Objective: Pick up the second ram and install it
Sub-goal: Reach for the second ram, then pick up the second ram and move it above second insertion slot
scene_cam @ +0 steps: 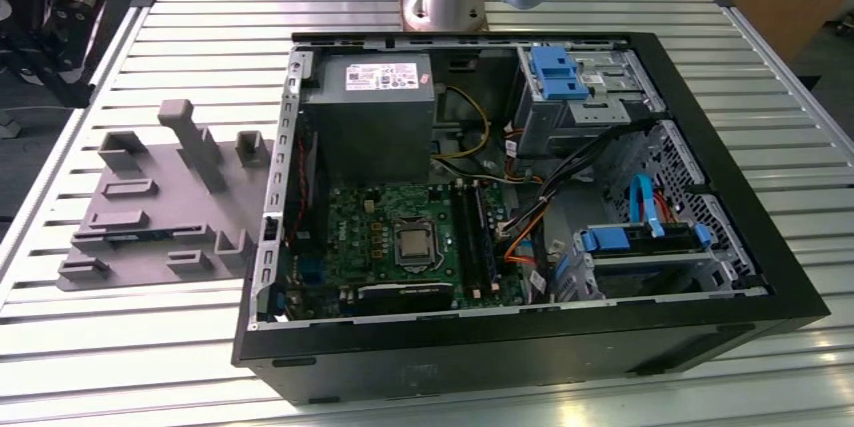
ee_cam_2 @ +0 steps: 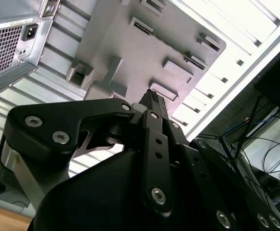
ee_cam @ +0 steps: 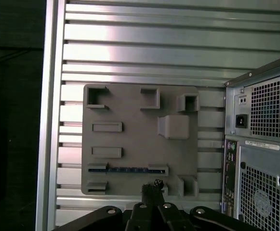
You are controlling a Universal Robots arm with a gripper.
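Jaws of the gripper are pinched together on nothing. The second ram stands on edge in its slot on the grey fixture, just ahead of the tips and untouched. In the exterior view, the fixture sits at nine o'clock of the open computer case.

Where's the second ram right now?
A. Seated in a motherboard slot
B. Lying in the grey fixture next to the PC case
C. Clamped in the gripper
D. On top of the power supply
B. In the first wrist view the second ram stands on edge in a long slot of the grey fixture, and the gripper holds nothing.
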